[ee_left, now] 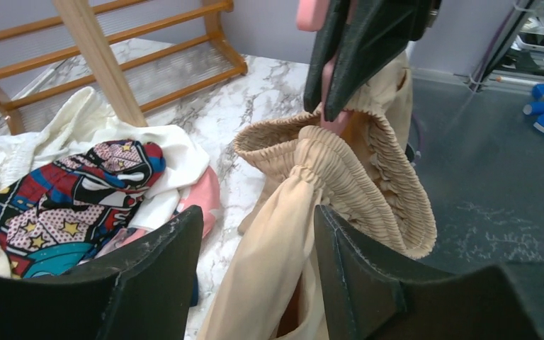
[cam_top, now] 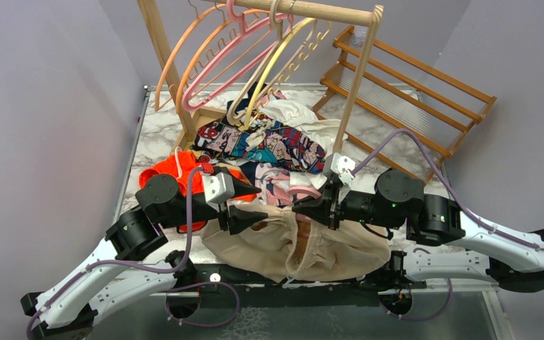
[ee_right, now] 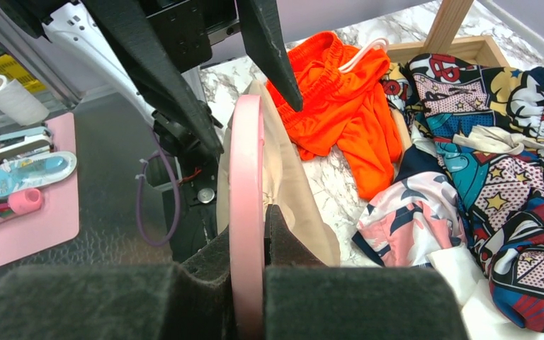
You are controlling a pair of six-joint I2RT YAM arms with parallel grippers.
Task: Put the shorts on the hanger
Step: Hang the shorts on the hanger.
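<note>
One hanger (ee_right: 246, 191) inside shorts (ee_left: 368, 177)

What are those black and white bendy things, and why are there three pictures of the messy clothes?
They are two robot arms with pinching grippers. One picture comes from a camera up high; the other two from little cameras on each wrist. On the marble table lie a comic-print cloth and an orange garment; the beige shorts are held up in the air. The right gripper is pinched shut on a pink hanger. The left gripper is open around the shorts' waistband, next to the hanger.
</note>
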